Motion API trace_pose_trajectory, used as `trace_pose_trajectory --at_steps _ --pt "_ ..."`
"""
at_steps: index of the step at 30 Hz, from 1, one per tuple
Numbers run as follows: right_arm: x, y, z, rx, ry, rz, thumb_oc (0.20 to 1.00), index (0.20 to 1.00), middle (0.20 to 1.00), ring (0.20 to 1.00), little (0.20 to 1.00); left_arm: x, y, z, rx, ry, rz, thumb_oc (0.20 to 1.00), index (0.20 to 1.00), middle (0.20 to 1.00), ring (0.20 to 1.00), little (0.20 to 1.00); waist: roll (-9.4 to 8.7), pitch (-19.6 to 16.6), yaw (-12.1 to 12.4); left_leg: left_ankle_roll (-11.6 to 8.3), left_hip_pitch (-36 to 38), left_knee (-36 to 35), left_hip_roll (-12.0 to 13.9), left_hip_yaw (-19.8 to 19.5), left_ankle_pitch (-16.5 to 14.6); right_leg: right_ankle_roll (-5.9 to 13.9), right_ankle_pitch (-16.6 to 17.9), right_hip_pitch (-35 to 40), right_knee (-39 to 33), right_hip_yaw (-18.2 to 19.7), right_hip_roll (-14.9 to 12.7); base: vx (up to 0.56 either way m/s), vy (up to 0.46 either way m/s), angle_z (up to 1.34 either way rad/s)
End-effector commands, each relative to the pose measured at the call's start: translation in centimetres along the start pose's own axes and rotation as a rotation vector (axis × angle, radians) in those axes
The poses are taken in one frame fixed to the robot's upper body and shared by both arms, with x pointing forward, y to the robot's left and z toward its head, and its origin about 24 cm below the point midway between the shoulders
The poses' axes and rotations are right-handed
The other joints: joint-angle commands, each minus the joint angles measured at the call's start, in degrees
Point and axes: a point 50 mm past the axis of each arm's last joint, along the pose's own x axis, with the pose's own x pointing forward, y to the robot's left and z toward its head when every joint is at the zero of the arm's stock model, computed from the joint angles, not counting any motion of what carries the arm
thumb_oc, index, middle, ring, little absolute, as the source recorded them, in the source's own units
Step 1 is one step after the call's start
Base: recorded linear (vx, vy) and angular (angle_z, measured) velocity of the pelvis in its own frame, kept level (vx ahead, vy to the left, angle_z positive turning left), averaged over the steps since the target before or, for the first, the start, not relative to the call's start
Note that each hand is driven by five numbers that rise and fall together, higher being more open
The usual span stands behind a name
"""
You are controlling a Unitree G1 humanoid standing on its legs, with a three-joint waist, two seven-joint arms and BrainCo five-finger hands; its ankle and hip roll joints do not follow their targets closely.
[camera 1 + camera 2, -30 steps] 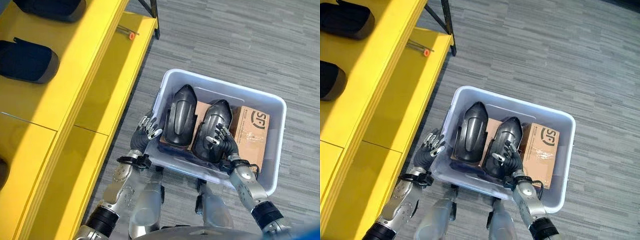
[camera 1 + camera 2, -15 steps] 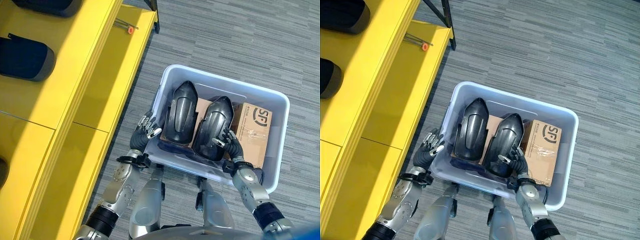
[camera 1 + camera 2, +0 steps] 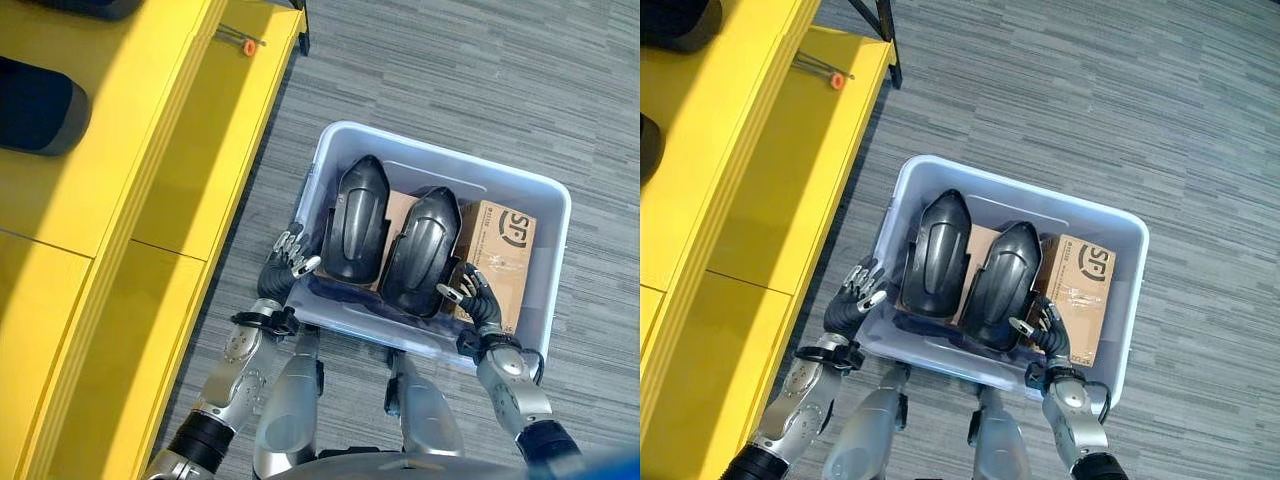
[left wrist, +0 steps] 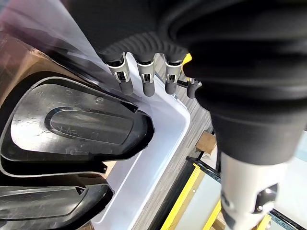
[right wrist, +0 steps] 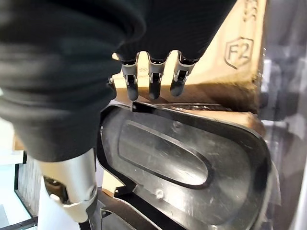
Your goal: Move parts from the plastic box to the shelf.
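still at the pickup step: both hands loose, left hand (image 3: 288, 256) outside the plastic box (image 3: 520, 185), right hand (image 3: 472, 293) beside a black part (image 3: 420, 250). next: grab it.

Cardboard box (image 3: 497, 258) perhaps partly behind parts (image 3: 420, 252)

A grey wood-grain plank floor (image 3: 480, 70) fills the right and centre of the frame. Raised above it, at centre right, sits a pale blue translucent plastic box (image 3: 340, 150). Along the left side stands a bright yellow shelf (image 3: 200, 150). On its upper level at the far left lies a dark rounded part (image 3: 35, 105); near the top, a small orange-tipped tool (image 3: 246, 44) rests on its lower level.
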Motion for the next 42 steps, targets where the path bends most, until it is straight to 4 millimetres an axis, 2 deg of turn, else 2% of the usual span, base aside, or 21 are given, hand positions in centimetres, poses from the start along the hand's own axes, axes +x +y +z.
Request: trace_pose_trajectory --at_steps 1,16,22,30,42 --pt "0.1 -1.1 1.3 -0.044 -0.073 -0.028 1.000 1.000 1.000 1.000 1.000 0.1 0.1 1.5 0.002 -0.083 0.005 1.000 1.000 1.000 1.000 1.000 -0.08 -3.5 -0.1 -1.17 -2.6 3.5 5.0 -0.3 -0.8 3.76 2.6 -3.1 6.0 0.3 -7.2 0.00 0.000 0.00" --pt "1.5 0.4 2.3 0.005 -0.096 -0.018 1.000 1.000 1.000 1.000 1.000 0.3 -0.1 1.5 -0.006 -0.085 0.002 1.000 1.000 1.000 1.000 1.000 0.75 -1.9 0.9 -0.92 -4.0 4.0 4.5 -1.0 -0.7 3.64 2.7 -4.0 6.5 -0.2 -7.2 0.00 -0.001 0.00" --pt "1.7 0.7 1.8 0.016 -0.066 -0.032 1.000 1.000 1.000 1.000 1.000 0.4 -0.3 1.6 -0.012 -0.085 -0.002 1.000 1.000 1.000 1.000 1.000 0.92 -1.3 1.2 -0.81 -4.7 4.3 4.2 -1.4 -0.7 3.64 2.8 -4.4 6.7 -0.4 -7.3 -0.01 0.002 0.04" --pt "1.9 -0.7 0.8 0.027 -0.018 -0.115 1.000 1.000 1.000 1.000 1.000 0.3 -0.2 1.6 -0.015 -0.084 -0.003 1.000 1.000 1.000 1.000 1.000 0.77 -0.2 1.4 -0.70 -5.5 4.6 4.1 -1.4 -0.7 3.53 3.0 -5.1 7.0 -0.3 -7.1 -0.01 0.001 0.02" --pt "2.1 -2.4 1.6 0.057 -0.053 -0.205 1.000 1.000 1.000 1.000 1.000 0.5 -0.3 2.0 -0.013 -0.099 -0.007 1.000 1.000 1.000 1.000 1.000 0.48 0.9 1.2 -0.70 -6.2 4.6 4.3 -1.3 -0.5 3.46 3.1 -6.1 7.1 -0.2 -6.7 0.00 0.000 0.00"
